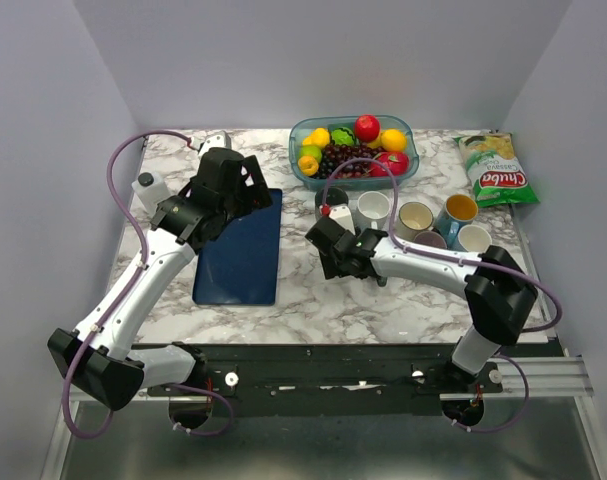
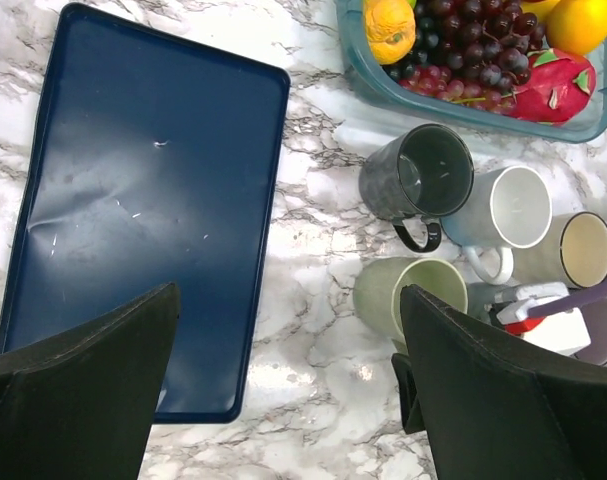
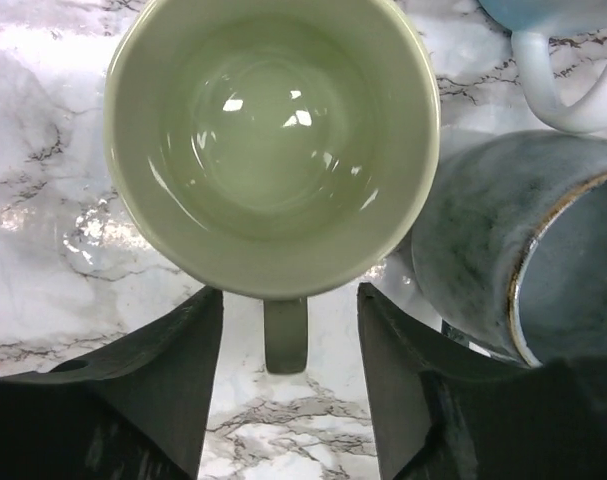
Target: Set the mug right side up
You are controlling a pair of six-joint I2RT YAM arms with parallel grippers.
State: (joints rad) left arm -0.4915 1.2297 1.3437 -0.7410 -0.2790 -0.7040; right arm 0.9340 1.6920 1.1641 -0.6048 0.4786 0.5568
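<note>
My right end effector (image 3: 289,310) hung straight above the pale green glazed ceramic mug (image 3: 273,130). Its two dark fingers were part-way open on either side of the handle, which pointed to 6 o'clock in my wrist view. Bare gaps showed on both sides of the handle, so I gripped nothing. The mug stood on the white marble-patterned desk (image 3: 43,230) with its mouth up, and I looked down into its shiny, empty bottom. A dark blue-grey stoneware mug (image 3: 503,230) sat just beside it at 3 o'clock, close but apart as far as I could tell.

I judged the turning done, since the mug rested right side up. All that remained was to lift my right end effector away without catching the handle. My left end effector (image 2: 288,295) was wide open and empty above the navy rectangular tray (image 2: 133,200).
</note>
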